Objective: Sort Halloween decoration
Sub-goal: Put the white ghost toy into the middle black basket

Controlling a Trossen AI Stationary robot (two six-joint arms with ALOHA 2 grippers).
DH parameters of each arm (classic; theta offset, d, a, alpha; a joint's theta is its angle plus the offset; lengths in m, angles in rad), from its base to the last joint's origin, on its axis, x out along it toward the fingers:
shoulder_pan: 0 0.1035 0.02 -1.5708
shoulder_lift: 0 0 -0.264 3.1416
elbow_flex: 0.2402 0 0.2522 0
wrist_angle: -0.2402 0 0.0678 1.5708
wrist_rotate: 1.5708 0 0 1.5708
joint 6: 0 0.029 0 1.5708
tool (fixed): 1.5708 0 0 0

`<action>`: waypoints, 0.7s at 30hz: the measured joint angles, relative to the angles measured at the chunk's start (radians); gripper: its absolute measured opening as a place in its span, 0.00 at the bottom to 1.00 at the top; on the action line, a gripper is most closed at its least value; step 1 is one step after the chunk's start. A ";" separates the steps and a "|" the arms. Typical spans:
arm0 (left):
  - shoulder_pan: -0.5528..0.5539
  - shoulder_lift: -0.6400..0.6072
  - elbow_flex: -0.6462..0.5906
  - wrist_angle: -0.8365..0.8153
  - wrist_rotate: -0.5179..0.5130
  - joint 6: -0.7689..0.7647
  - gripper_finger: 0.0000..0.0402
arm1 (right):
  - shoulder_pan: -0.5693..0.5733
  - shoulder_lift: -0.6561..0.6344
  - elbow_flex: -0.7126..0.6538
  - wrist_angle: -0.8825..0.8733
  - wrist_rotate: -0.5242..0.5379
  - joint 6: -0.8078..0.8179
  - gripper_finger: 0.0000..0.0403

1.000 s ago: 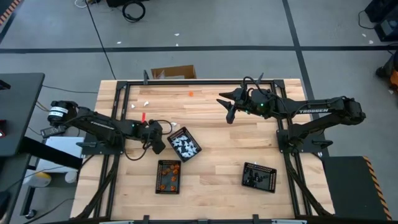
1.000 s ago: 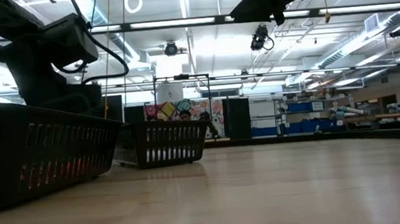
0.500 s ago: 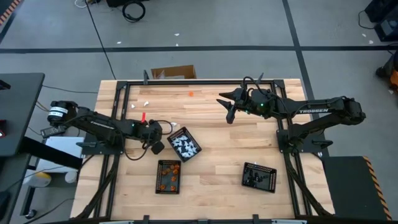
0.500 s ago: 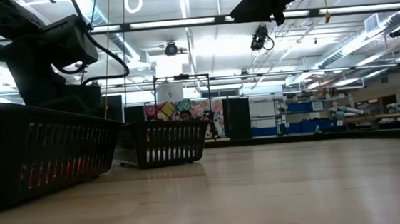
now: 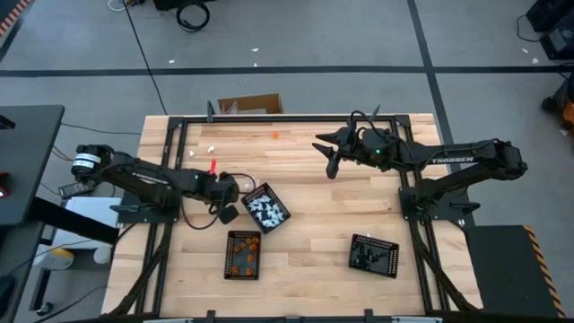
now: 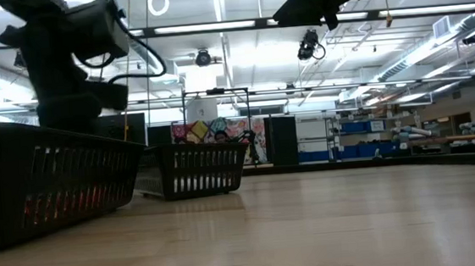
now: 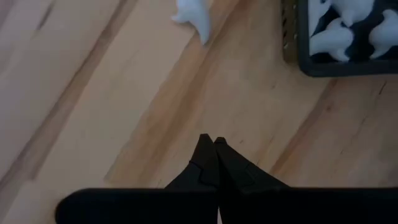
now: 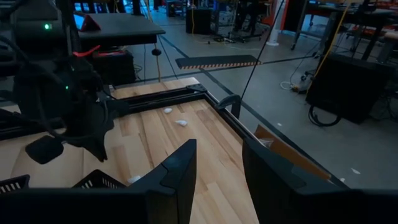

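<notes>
The left hand [image 5: 236, 189] hovers over the tabletop [image 5: 314, 211] just beside the tray of white pieces [image 5: 265, 207], on that tray's left side in the high view. In the left wrist view its two dark fingers [image 7: 211, 158] are pressed together with nothing between them, above bare wood. A loose white piece [image 7: 193, 14] lies on the wood ahead of those fingertips, close to the corner of the tray, where more white pieces [image 7: 348, 28] sit inside.

The right hand [image 5: 328, 154] hangs above the far middle of the tabletop, well apart from all three trays; its fingers [image 8: 177, 168] stand spread with an empty gap between them.

The tray of orange pieces [image 5: 243, 254] sits near the front edge, just in front of the white tray. The tray of black pieces [image 5: 373, 254] sits to the front right. A small orange piece [image 5: 274, 135] lies alone near the far edge, and two small white bits [image 5: 212, 146] lie near the far left corner. A cardboard box [image 5: 249, 105] rests on the floor beyond the tabletop
</notes>
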 joint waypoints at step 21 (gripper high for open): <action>-0.004 -0.003 0.010 -0.138 0.077 0.084 0.40 | 0.010 0.000 0.000 0.008 -0.004 -0.001 0.33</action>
